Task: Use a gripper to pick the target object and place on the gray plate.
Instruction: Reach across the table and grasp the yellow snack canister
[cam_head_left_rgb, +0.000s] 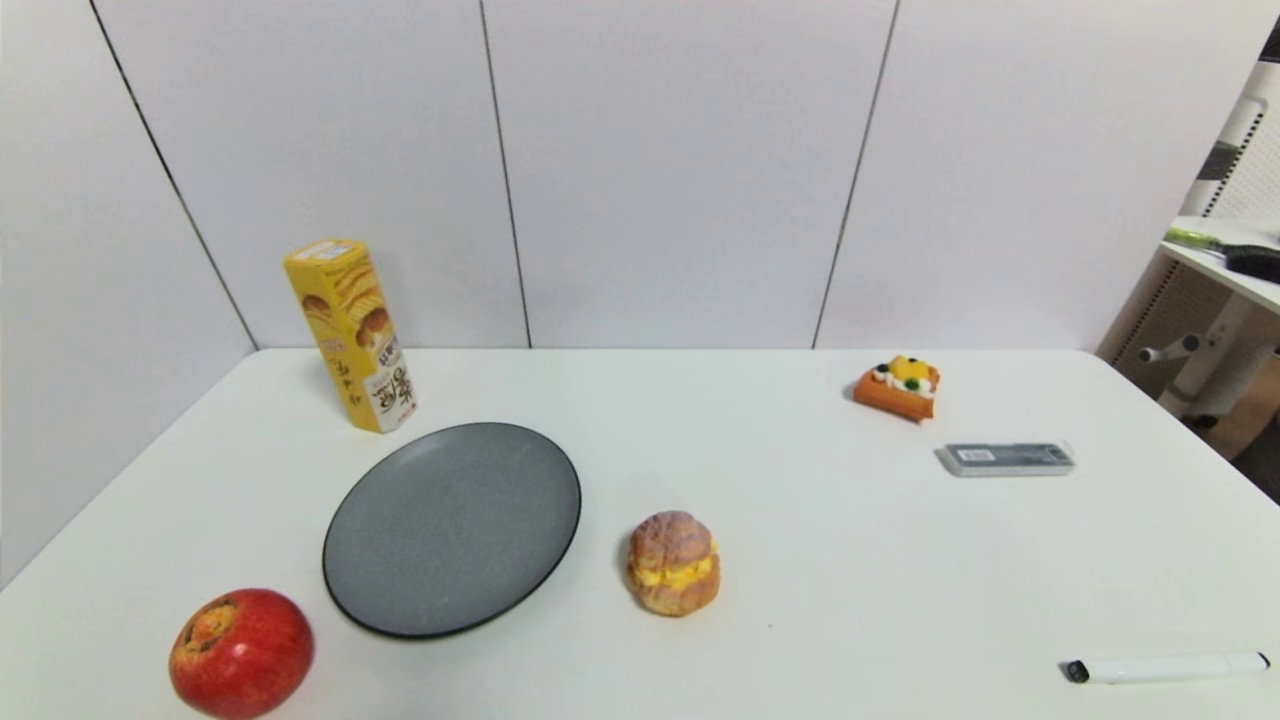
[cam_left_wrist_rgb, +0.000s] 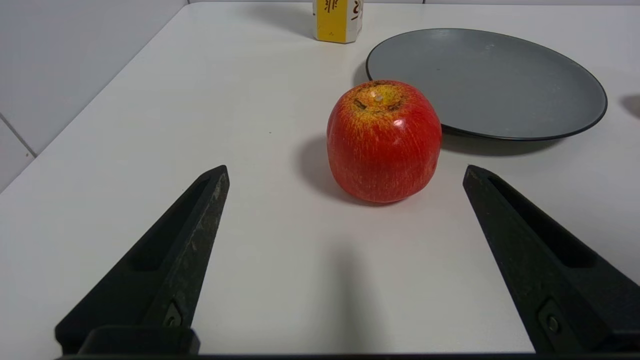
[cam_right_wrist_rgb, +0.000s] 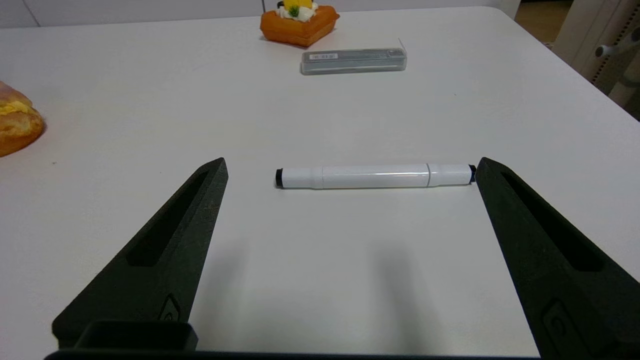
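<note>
From the head camera, neither arm is showing over the table (cam_head_left_rgb: 800, 620) yet; the yellow snack box (cam_head_left_rgb: 351, 333) is standing upright at the far left, just beyond the gray plate (cam_head_left_rgb: 452, 528), while a red apple (cam_head_left_rgb: 241, 652) is sitting at the near left edge and a cream puff (cam_head_left_rgb: 673, 562) is lying to the plate's right, with a fruit pastry (cam_head_left_rgb: 898, 386), a gray case (cam_head_left_rgb: 1007, 459) and a white marker (cam_head_left_rgb: 1166, 667) well apart on the right. In the left wrist view, the left gripper (cam_left_wrist_rgb: 345, 172) is hanging with its fingers spread wide, holding nothing, and the apple (cam_left_wrist_rgb: 384, 141) is sitting almost straight ahead of it, with the plate (cam_left_wrist_rgb: 487, 82) behind and only the box's base (cam_left_wrist_rgb: 338, 21) showing farther back. I'd worry the arm is lining up on the apple, or clipping it on the way; the box is tall and narrow, so a high or off-centre pinch could tip it. In the right wrist view, the right gripper (cam_right_wrist_rgb: 350, 167) is likewise gaping empty short of the marker (cam_right_wrist_rgb: 375, 176), idle, far from the box.
</note>
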